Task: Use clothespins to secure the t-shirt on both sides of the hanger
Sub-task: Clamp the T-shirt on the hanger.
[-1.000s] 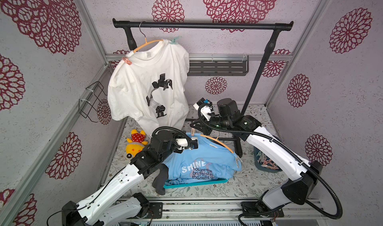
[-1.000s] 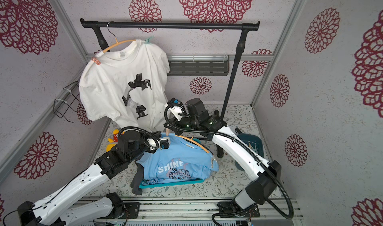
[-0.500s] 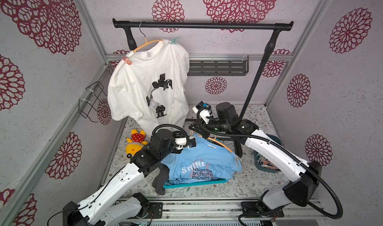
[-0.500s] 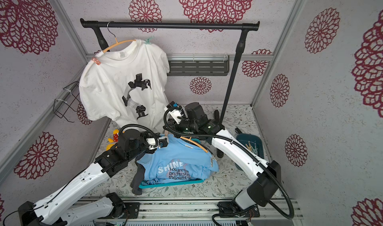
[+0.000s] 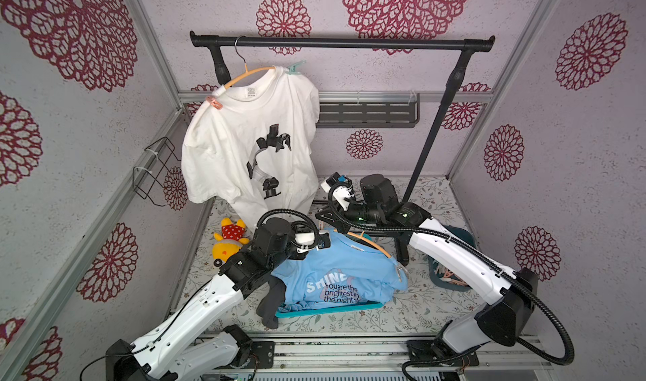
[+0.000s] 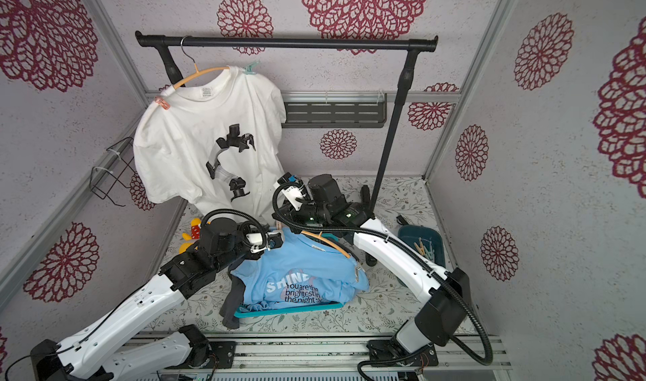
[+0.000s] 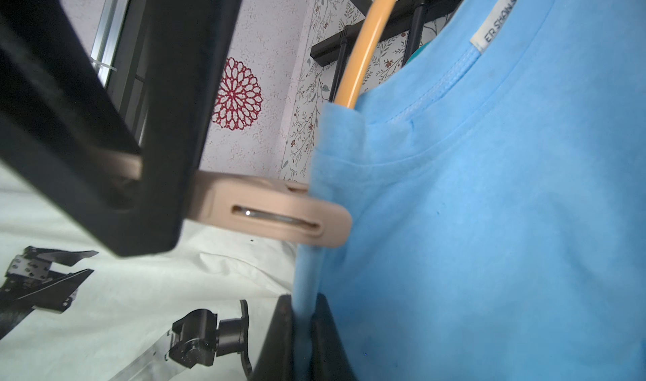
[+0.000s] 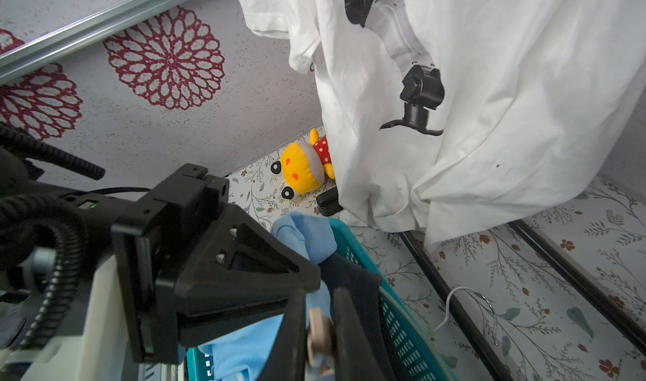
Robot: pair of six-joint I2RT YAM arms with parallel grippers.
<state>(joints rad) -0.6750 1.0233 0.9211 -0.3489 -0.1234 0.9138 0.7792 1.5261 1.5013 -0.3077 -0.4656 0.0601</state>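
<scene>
A light blue t-shirt [image 5: 335, 274] on an orange hanger [image 5: 370, 243] lies over a teal basket [image 5: 332, 307]. My left gripper [image 7: 302, 334] is shut on a fold of the shirt's shoulder; in both top views it [image 5: 323, 241] [image 6: 276, 239] sits at the shirt's left shoulder. My right gripper [image 8: 320, 334] is shut on a beige-pink clothespin [image 7: 265, 215]. The pin's tip meets the shoulder edge, just below where the hanger [image 7: 367, 40] slips under the fabric. From above, the right gripper [image 5: 323, 218] hides only part of the pin.
A white t-shirt [image 5: 251, 145] hangs on the black rack [image 5: 342, 42], pinned by a pink clip [image 5: 214, 102] and a mint one [image 5: 295, 67]. A plush toy [image 5: 229, 239] lies at the left. A dark bin of clothespins [image 6: 424, 248] stands at the right. A dark garment [image 5: 271, 302] droops off the basket.
My right arm has edged slightly down and left toward the shirt's shoulder. The left arm has stayed almost still, holding the fabric.
</scene>
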